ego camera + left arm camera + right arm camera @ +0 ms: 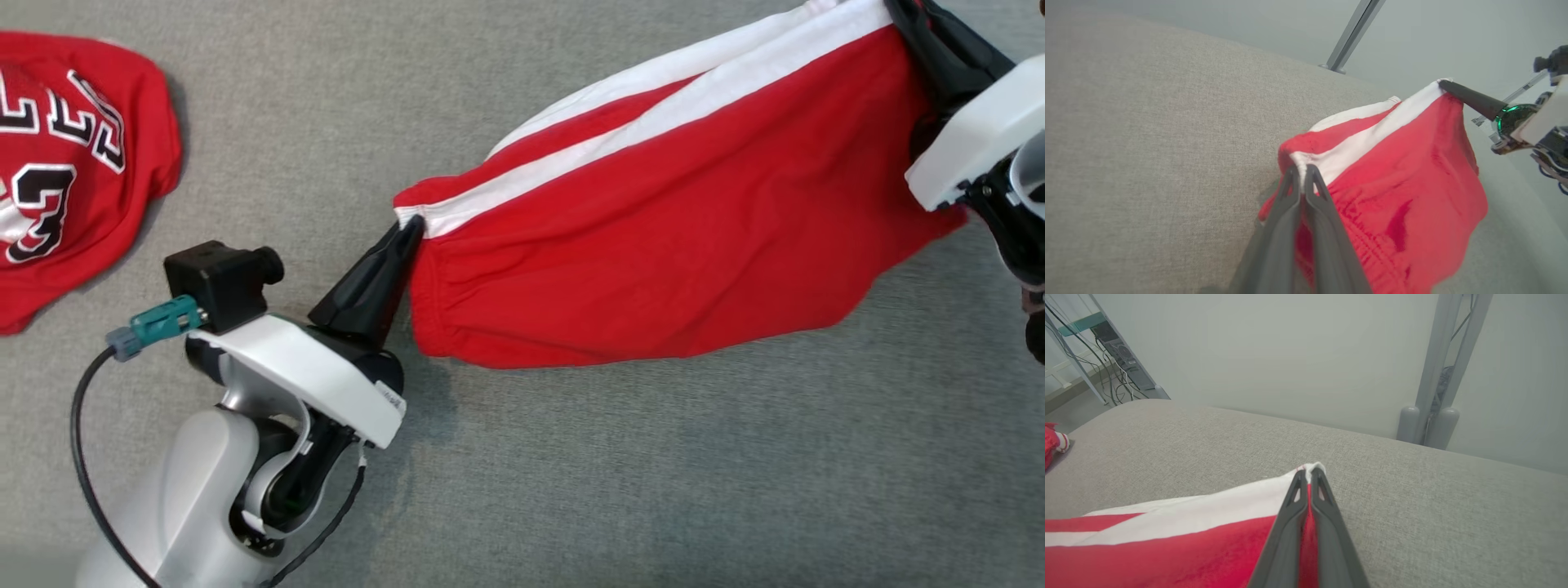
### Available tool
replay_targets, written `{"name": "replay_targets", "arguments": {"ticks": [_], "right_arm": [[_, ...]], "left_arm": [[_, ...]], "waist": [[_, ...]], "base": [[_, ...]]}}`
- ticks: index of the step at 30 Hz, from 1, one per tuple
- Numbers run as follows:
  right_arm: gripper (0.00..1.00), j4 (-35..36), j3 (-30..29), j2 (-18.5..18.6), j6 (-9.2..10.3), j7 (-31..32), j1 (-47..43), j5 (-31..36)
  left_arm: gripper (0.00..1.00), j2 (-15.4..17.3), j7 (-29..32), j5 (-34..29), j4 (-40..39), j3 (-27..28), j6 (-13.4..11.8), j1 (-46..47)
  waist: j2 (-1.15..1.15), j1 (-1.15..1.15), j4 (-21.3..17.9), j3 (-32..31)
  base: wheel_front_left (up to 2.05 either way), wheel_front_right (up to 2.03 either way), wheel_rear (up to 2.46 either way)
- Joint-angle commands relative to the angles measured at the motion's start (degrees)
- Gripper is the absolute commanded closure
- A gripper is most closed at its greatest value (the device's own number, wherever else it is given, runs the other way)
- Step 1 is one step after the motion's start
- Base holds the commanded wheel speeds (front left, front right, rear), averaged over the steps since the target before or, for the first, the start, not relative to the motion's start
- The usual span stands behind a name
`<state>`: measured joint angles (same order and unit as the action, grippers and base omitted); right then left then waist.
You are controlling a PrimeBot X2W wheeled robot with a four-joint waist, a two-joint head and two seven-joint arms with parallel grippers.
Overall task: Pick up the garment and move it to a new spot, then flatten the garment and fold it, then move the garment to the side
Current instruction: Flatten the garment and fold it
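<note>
Stretching apart, left arm (196,474) and right arm (971,131) are extended; the red garment (669,229) is pinched at opposite ends by the closed left claw (414,226) and closed right claw (1309,475).

Pair of red cloth shorts (669,245) with white side stripes and gathered waistband, stretched taut and hanging above the grey fabric surface (571,474), striped edge on top, end corners clamped by left gripper (414,230) and right gripper (1309,473).
</note>
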<state>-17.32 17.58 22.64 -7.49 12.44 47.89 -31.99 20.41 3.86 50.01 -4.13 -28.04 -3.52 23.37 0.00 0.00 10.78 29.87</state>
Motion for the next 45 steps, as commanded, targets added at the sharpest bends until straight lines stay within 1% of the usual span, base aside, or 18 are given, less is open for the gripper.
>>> {"name": "replay_targets", "arguments": {"ticks": [1, 6, 7, 8, 9, 10, 11, 14, 18, 19, 21, 23, 27, 30, 31, 36, 40, 45], "right_arm": [[1.0, -2.8, 1.4, 0.9, -0.01, -1.2, 2.2, -0.6], [1.0, -9.4, 5.8, 1.6, -0.01, -4.9, 6.4, -2.4], [1.0, -10.5, 6.6, 1.6, -0.01, -5.7, 7.0, -2.7], [1.0, -11.4, 7.4, 1.7, -0.01, -6.6, 7.6, -3.0], [0.7, -12.0, 8.3, 1.7, -0.01, -7.4, 8.0, -3.8], [0.06, -12.6, 9.0, 1.8, -0.01, -8.3, 8.2, -4.4], [0.0, -13.2, 9.7, 1.9, -0.01, -9.4, 8.2, -4.8], [0.0, -14.1, 10.3, 2.1, -0.01, -13.9, 7.1, -5.4], [0.0, -15.1, 7.7, 0.9, -0.01, -22.2, 3.8, -3.6], [0.0, -15.1, 7.7, 0.9, -0.01, -22.2, 3.8, -3.6], [0.0, -14.9, 5.5, -0.1, -0.01, -25.1, 1.7, -1.8], [0.0, -13.7, 3.2, -1.2, -0.01, -26.6, -0.7, 0.7], [0.0, -8.8, -2.9, -4.2, -0.01, -27.7, -6.6, 6.4], [0.0, -3.4, -6.8, -6.3, -0.01, -27.7, -11.2, 10.8], [0.0, 0.5, -9.3, -7.7, -0.01, -27.7, -14.7, 13.4], [0.0, 7.7, -13.5, -11.0, -0.01, -27.7, -22.7, 17.5], [0.0, 11.0, -15.3, -13.1, -0.01, -26.8, -27.8, 19.0], [0.0, 13.5, -16.4, -14.5, -0.01, -25.2, -31.0, 19.8]], "left_arm": [[1.0, -0.8, -0.5, 0.3, 1.4, -0.4, 0.9, 1.8], [1.0, -2.7, -1.8, -0.1, 5.2, -1.4, 2.4, 3.9], [0.97, -3.1, -1.9, 0.1, 5.9, -1.5, 2.6, 4.1], [0.7, -3.2, -2.2, -0.1, 6.4, -1.6, 2.7, 4.3], [0.4, -3.4, -2.5, -0.3, 6.9, -1.6, 2.7, 4.5], [0.0, -3.6, -2.8, -0.6, 7.4, -1.7, 2.6, 4.6], [0.0, -3.7, -3.4, -1.0, 7.6, -1.7, 2.5, 4.6], [0.0, -4.1, -6.7, -2.5, 8.0, -0.9, 1.6, 4.0], [0.0, -4.9, -11.3, -4.5, 8.0, 0.4, -1.0, 2.5], [0.0, -4.9, -11.3, -4.5, 8.0, 0.4, -1.0, 2.5], [0.0, -5.0, -14.1, -6.1, 7.3, 1.4, -2.5, 2.2], [0.0, -5.0, -16.0, -7.7, 6.6, 2.0, -3.8, 1.7], [0.0, -4.1, -18.2, -13.5, 5.8, 3.4, -6.6, 1.3], [0.0, -3.6, -18.8, -17.2, 5.2, 4.6, -7.5, 1.0], [0.0, -3.5, -18.9, -19.3, 4.8, 5.2, -7.6, 0.6], [0.0, -3.4, -19.0, -23.5, 5.3, 7.0, -6.2, -1.2], [0.0, -3.0, -19.0, -24.7, 7.5, 7.6, -5.1, -2.7], [0.0, -3.0, -19.0, -24.9, 9.3, 8.3, -4.1, -3.9]], "waist": [[0.0, 0.0, 2.4, 2.3], [0.0, 0.0, 3.3, 3.2], [0.0, 0.0, 3.3, 3.3], [0.0, 0.0, 3.3, 3.3], [0.0, 0.0, 3.3, 3.2], [0.0, 0.0, 3.2, 3.2], [0.0, 0.0, 3.2, 3.0], [0.0, 0.0, 2.7, 2.3], [0.0, 0.0, 1.6, 0.5], [0.0, 0.0, 1.6, 0.5], [0.0, 0.0, 0.7, -0.4], [0.0, 0.0, -0.4, -1.2], [0.0, 0.0, -2.4, -2.7], [0.0, 0.0, -3.6, -3.7], [0.0, 0.0, -4.2, -4.4], [0.0, 0.0, -5.2, -6.4], [0.0, 0.0, -5.9, -7.8], [0.0, 0.0, -6.5, -8.9]], "base": [[0.0, 0.0, 0.0], [0.0, 0.0, 0.0], [0.0, 0.0, 0.0], [0.0, 0.0, 0.0], [0.0, 0.0, 0.0], [0.0, 0.0, 0.0], [0.0, 0.0, 0.0], [0.0, 0.0, 0.0], [0.0, 0.0, 0.0], [0.0, 0.0, 0.0], [0.0, 0.0, 0.0], [0.0, 0.0, 0.0], [0.0, 0.0, 0.0], [0.0, 0.0, 0.0], [0.0, 0.0, 0.0], [0.0, 0.0, 0.0], [0.0, 0.0, 0.0], [0.0, 0.0, 0.0]]}}
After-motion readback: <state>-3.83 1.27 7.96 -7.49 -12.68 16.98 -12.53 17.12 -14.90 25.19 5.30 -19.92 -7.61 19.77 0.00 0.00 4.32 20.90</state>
